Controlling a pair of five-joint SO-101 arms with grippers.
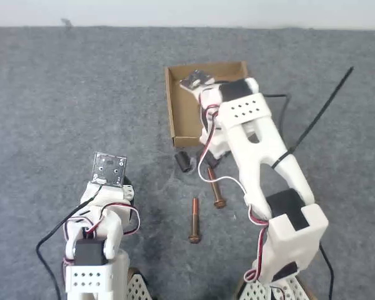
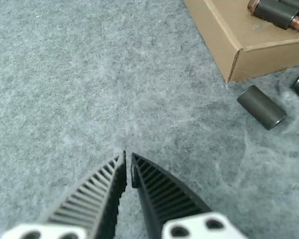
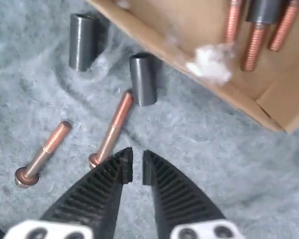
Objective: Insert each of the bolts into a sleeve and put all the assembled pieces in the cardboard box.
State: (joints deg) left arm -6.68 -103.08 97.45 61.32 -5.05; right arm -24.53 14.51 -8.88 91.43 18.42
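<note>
Two copper threaded bolts (image 3: 42, 154) (image 3: 112, 129) and two dark matte cylindrical sleeves (image 3: 82, 42) (image 3: 142, 79) lie loose on the felted grey carpet (image 2: 89, 74) beside the brown cardboard box (image 1: 182, 115). Assembled pieces (image 2: 276, 12) lie inside the box. The left gripper (image 2: 128, 157) has its ribbed jaws together. The right gripper (image 3: 137, 157) has its jaws a slit apart.

Left arm: I see my white plastic left arm (image 1: 97, 250) folded back close to its base, wrist facing forward.
Left gripper: my black ribbed left gripper (image 2: 128, 158) tilts downward, jaws closed to a sliver, empty.
Right arm: my white plastic right arm (image 1: 262, 169) stretches well forward, wrist tipped down.
Right gripper: my black ribbed right gripper (image 3: 137, 154) has jaws a narrow gap apart, empty.
</note>
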